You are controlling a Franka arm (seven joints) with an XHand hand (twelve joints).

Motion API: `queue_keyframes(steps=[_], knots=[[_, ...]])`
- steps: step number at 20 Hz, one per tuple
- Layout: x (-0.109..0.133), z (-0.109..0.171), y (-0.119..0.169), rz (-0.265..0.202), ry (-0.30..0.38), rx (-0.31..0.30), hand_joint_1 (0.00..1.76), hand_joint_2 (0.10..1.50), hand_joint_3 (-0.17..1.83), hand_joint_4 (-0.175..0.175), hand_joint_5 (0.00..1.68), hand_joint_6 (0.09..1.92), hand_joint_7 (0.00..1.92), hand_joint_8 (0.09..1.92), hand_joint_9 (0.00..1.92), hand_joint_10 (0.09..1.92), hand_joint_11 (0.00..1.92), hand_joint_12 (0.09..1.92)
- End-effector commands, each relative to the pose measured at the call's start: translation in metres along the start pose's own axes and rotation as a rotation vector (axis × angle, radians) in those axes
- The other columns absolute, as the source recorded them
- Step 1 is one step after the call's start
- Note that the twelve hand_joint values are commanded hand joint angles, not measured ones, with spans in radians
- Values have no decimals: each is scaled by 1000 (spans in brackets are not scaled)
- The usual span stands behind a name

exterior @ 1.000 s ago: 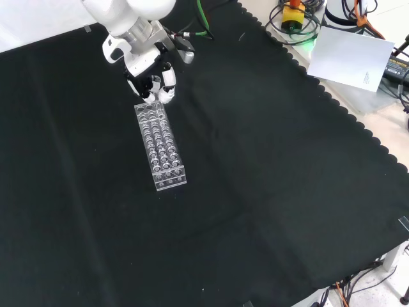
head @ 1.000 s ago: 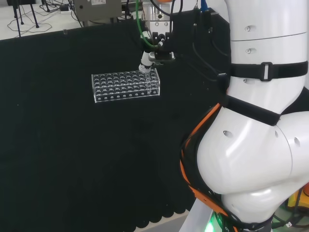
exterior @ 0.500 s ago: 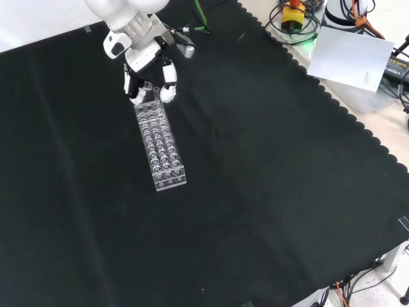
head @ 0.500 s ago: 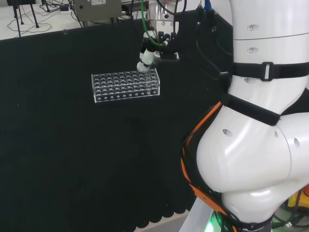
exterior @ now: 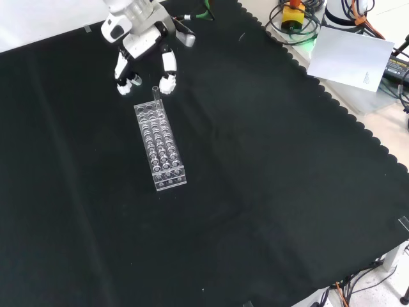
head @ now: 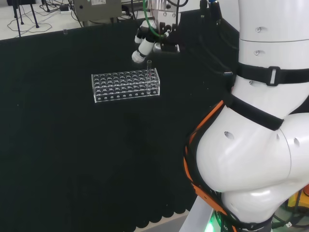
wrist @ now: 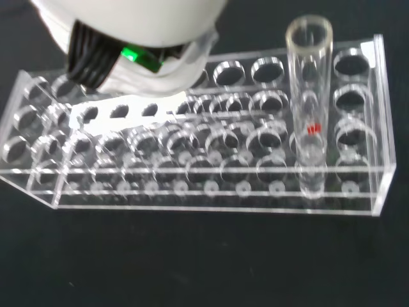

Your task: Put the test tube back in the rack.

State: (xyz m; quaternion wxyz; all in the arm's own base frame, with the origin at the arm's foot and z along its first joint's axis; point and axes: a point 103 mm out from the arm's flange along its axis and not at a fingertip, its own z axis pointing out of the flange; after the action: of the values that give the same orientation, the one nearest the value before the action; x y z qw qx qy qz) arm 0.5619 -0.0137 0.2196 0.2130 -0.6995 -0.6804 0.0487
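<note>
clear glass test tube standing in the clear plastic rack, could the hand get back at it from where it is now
Probably yes: the test tube stands upright at the rack's end, its top exposed, with the open hand just above and nothing between.

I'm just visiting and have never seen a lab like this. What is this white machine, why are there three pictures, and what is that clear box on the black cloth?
The big white shapes in the head view are the links of one robot arm. At its end sits a black and white hand, built like a person's. One camera looks over the arm from behind, one looks down on the cloth from the front, and one sits at the wrist, close to the work. The clear box is a test tube rack full of round holes. A single glass test tube stands upright in a hole near one end of it. The hand hovers above that end with fingers spread, holding nothing.
</note>
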Motion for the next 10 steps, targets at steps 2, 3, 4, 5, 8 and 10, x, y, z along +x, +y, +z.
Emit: queue_keyframes(steps=[2,3,4,5,8,10], knots=[[8,-56,-31,-72,17,-153,959,519,482,-6,361,778,416,986,786,993,621,1497],[9,-66,-37,-82,21,-176,953,520,481,-6,361,775,415,985,780,990,614,1497],[10,-75,-42,-91,18,-198,947,522,480,-6,361,772,413,985,773,987,608,1497],[11,-85,-49,-101,13,-222,938,525,480,-6,360,769,412,984,768,985,600,1497],[9,-112,-69,-125,8,-288,918,532,479,-6,359,759,410,981,757,982,579,1499],[15,-122,-76,-137,21,-309,912,534,476,-6,359,754,409,980,751,980,570,1500]])
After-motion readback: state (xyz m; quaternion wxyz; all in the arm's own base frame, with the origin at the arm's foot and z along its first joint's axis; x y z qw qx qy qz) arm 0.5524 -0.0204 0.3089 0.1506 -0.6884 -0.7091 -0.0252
